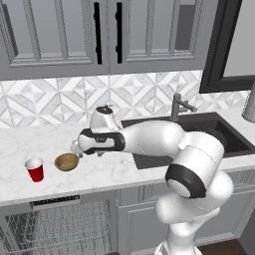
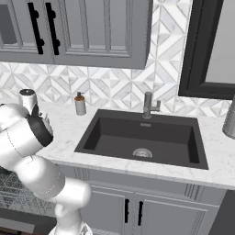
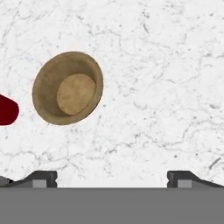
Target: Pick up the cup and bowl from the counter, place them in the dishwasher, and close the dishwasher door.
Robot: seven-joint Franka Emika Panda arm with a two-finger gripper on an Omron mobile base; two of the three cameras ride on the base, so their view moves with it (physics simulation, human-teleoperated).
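Below your wide-open gripper (image 3: 112, 178), nothing is held; the bowl (image 3: 68, 88) lies on the counter (image 3: 166, 78) ahead and off toward one fingertip, with the cup (image 1: 35, 169) just beside it. You look to be at the first pickup. Shift toward the bowl, centre its rim between the jaws, then descend. The dishwasher (image 1: 60, 226) stands open underneath.
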